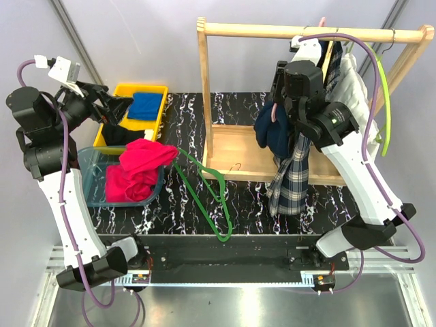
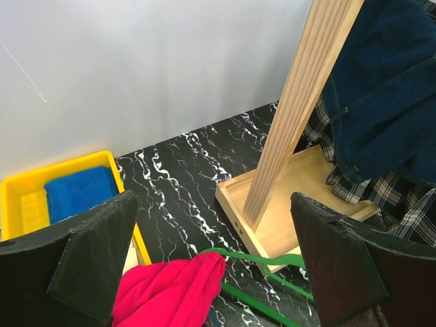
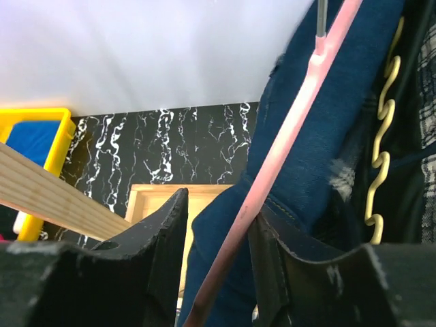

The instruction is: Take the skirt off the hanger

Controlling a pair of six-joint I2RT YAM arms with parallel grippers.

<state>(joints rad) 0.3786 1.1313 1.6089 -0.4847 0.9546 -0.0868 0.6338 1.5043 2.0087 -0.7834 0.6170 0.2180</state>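
Up at the wooden rack [image 1: 272, 30] with the right claw [image 3: 216, 211]: fingers narrowly parted, straddling the pink hanger [image 3: 286, 143] and a fold of the navy denim garment [image 3: 340, 102]. Clamped or only around them, cannot tell. Just right of the claw, behind the denim, the cream hanger [image 3: 372, 204] with its wavy bar. Beyond that and draping below, the plaid skirt [image 1: 293, 174]. Over at the left claw [image 2: 212, 204]: spread wide, gripping nothing. Below it, a yellow bin [image 1: 136, 88], a red cloth [image 1: 143, 160] and a green hanger [image 1: 211, 197].

Green hanger [image 2: 272, 259] flat on table [image 1: 184, 119]; blue cloth [image 1: 144, 105] in yellow bin [image 1: 143, 87].
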